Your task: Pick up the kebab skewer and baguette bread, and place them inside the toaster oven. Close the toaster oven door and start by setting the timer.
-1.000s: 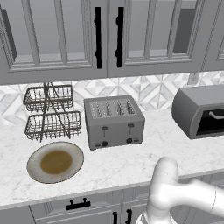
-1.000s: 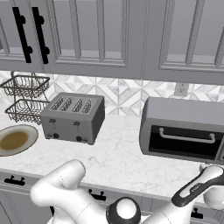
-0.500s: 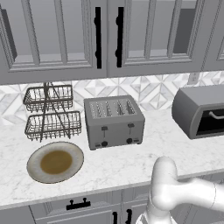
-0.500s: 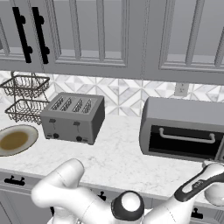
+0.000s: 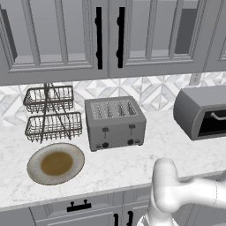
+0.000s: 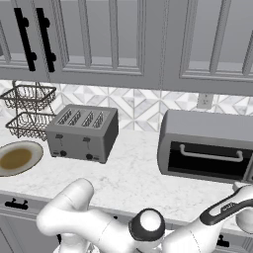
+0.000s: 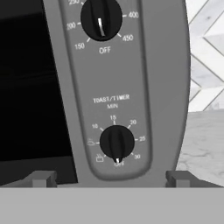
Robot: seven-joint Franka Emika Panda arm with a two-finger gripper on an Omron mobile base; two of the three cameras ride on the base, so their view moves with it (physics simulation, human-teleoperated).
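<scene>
Claw spread wide, nothing held, tips low at either side of the control panel. Timer knob sits dead ahead, just above the midpoint btwn tips, pointer at OFF. Temp knob higher up the panel. Toaster oven on the bench's right end by the wall, door closed, handle horizontal. Plate at left front edge.

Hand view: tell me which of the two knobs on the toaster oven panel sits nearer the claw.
The lower knob, under the TOAST/TIMER MIN label, pointer at OFF. The upper temperature knob sits at the far end of the panel.
</scene>
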